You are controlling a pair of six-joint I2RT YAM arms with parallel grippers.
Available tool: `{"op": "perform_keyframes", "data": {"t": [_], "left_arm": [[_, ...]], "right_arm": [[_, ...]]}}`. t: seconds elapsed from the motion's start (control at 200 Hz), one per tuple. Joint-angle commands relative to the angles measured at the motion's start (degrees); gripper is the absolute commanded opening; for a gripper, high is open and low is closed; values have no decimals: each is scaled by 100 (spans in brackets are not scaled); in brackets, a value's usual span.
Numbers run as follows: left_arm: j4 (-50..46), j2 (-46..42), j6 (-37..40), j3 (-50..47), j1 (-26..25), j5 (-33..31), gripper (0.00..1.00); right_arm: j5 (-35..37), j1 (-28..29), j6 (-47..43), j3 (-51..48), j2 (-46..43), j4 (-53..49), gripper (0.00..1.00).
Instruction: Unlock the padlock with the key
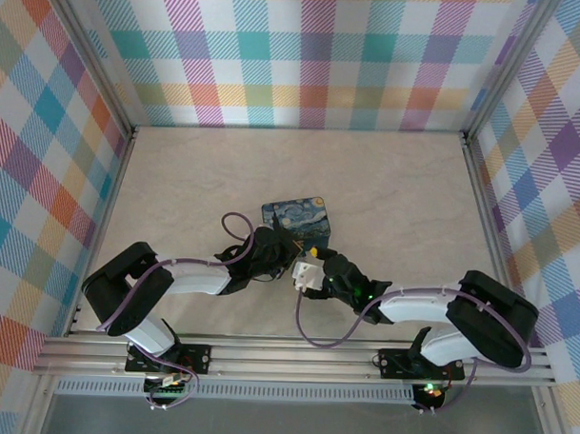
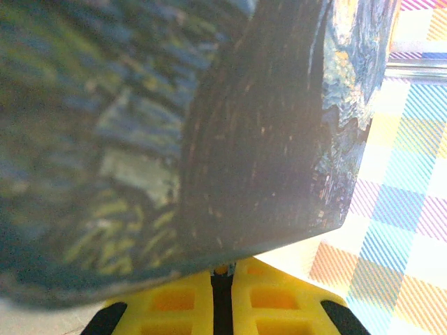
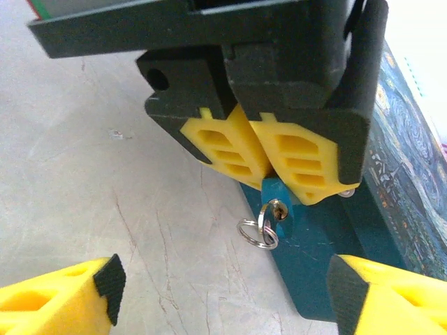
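In the right wrist view my left gripper (image 3: 269,178) hangs from above, its yellow pads shut on the small blue padlock (image 3: 276,190). The silvery key (image 3: 279,209) sits in the padlock's keyhole, and its two rings (image 3: 257,234) dangle just above the table. My right gripper (image 3: 227,286) is open, with one fingertip on each side below the padlock and touching nothing. From the top camera both grippers meet at the box's near edge, the left gripper (image 1: 287,247) beside the right gripper (image 1: 309,261). In the left wrist view the left gripper's pads (image 2: 188,300) are pressed together.
The starry-night painted box (image 1: 298,213) lies flat just behind the padlock; its teal side (image 3: 314,258) is right next to the key. It looms close in the left wrist view as the box (image 2: 265,139). Checked walls (image 1: 296,55) surround the beige table (image 1: 177,175).
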Motion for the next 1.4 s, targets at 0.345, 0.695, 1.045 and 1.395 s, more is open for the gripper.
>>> {"op": "perform_keyframes", "data": {"t": [0.345,0.695,1.045,1.395], "left_arm": [[110,-195,-44,102,-15,-7,1],[119,-191,-44,103,-18,2,1],[128,-182,-40,120,-14,2,1],[119,-173,-44,134,-14,1,1]], "right_arm": [[196,27,-8,303,291,404,52],[268,28,31,314,397,700,33],[305,27,200,399,485,752,17],[628,27,528,498,474,726,0]]}}
